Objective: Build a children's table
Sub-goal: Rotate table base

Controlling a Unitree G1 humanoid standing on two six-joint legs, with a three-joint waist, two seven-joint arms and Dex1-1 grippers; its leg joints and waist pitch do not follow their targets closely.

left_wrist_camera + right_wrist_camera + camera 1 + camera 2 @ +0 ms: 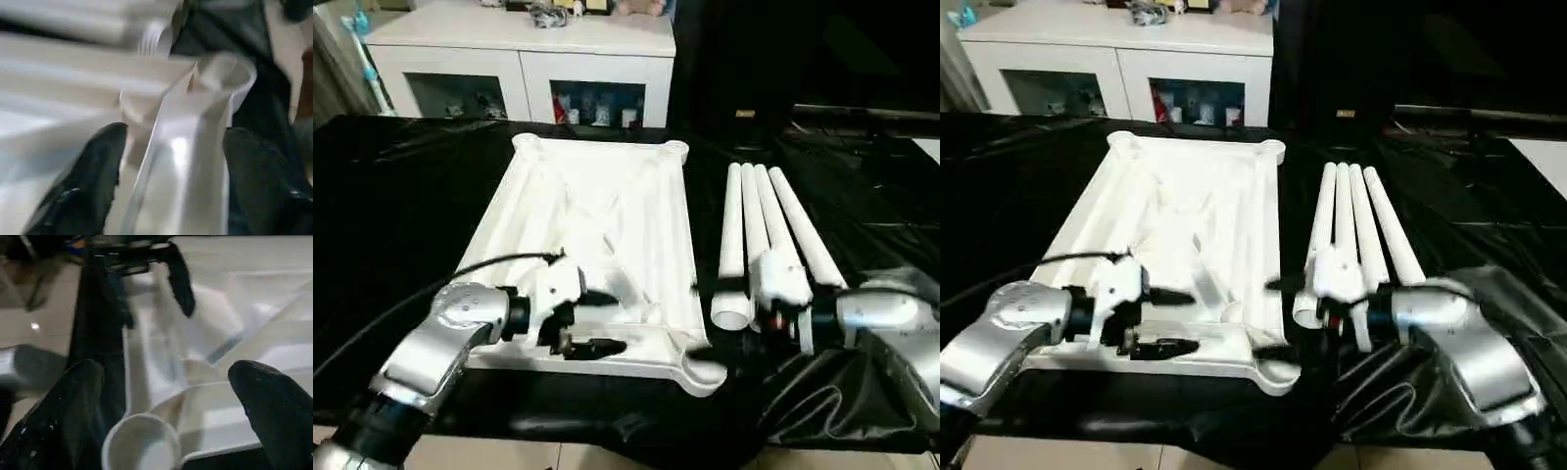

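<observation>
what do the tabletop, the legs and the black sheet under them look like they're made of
Tabletop: likely moulded white plastic, slightly glossy, with ribs and rounded corner sockets. Legs: smooth white tapered tubes, probably the same plastic; one end shows hollow. Black sheet: thin shiny plastic film, judging by its creases and glare.

Both eye views look down from the head toward twelve o'clock, while both wrist views sit close, sharing the tabletop (607,225) near corner.
</observation>
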